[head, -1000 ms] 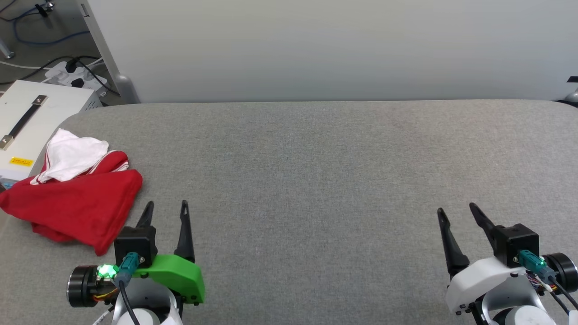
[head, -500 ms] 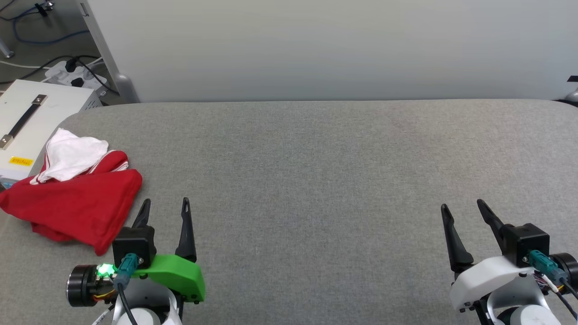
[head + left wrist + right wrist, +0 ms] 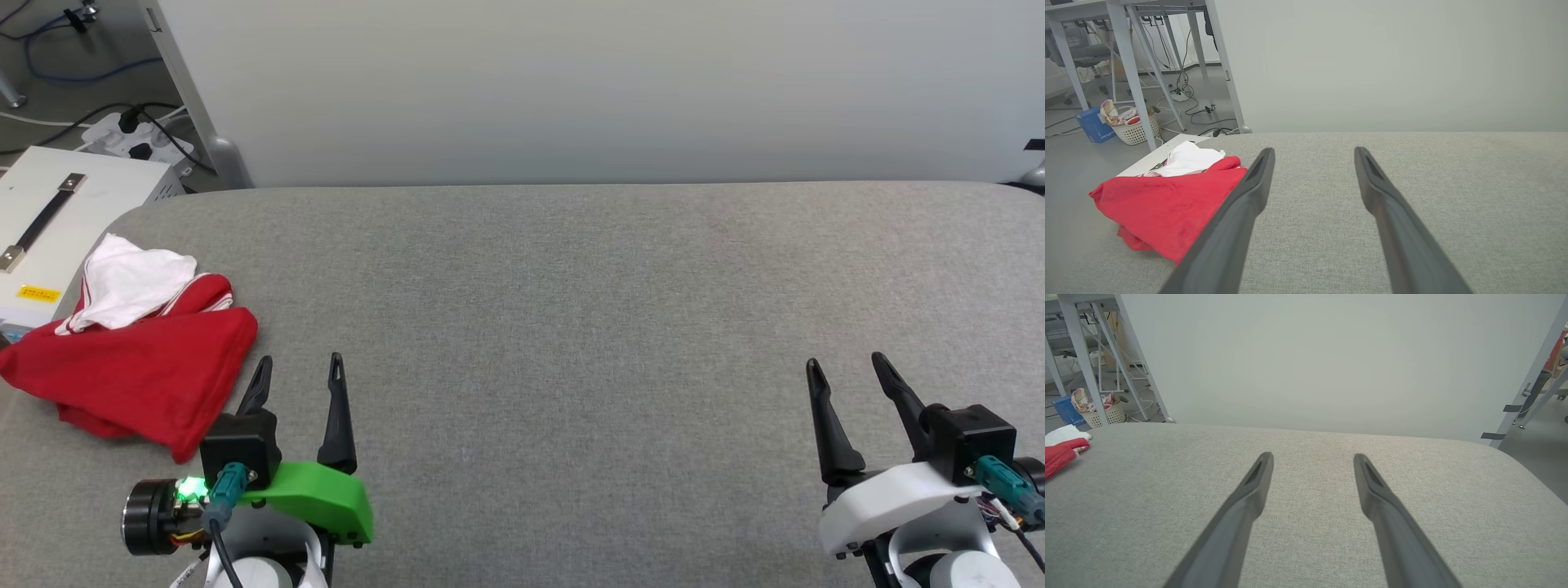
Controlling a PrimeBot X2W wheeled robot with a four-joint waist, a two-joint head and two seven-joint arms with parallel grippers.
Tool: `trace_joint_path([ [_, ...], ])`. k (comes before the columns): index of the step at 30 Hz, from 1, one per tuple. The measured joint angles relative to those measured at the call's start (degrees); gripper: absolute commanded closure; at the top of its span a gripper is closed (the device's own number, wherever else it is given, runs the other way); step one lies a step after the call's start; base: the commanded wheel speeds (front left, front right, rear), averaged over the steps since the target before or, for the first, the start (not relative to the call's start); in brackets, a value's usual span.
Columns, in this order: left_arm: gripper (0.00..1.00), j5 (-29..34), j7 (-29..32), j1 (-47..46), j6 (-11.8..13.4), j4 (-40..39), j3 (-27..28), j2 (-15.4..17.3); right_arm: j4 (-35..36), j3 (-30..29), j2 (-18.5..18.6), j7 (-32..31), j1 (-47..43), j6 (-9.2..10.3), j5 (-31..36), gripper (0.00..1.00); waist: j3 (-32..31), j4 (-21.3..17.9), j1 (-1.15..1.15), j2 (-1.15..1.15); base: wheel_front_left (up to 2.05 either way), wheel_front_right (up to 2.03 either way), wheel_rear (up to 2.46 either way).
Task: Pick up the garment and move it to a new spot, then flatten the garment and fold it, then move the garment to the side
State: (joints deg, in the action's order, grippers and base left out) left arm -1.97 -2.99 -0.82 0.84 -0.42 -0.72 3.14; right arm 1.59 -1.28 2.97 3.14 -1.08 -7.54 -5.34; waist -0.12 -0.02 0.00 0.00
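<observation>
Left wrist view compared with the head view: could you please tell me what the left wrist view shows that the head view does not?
The left wrist view adds a white laundry basket and a blue box on the floor, beyond the table legs. The head view adds the right gripper, open over the grey padding, and the left arm's green cover. Both show the garment, crumpled at the padding's left end, and the left gripper, open close beside it.
</observation>
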Motion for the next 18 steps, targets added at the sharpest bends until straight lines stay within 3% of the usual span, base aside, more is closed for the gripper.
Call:
trace_joint_path([
  [18, 0.0, -1.13, -2.11, 0.21, 0.69, 0.1, -0.63, 0.0, 0.19, -0.27, 0.0, 2.11, -0.88, 0.01, -2.61, 0.0, -0.13, 0.14, 0.0, 0.0, 0.0, 0.0, 0.0],
])
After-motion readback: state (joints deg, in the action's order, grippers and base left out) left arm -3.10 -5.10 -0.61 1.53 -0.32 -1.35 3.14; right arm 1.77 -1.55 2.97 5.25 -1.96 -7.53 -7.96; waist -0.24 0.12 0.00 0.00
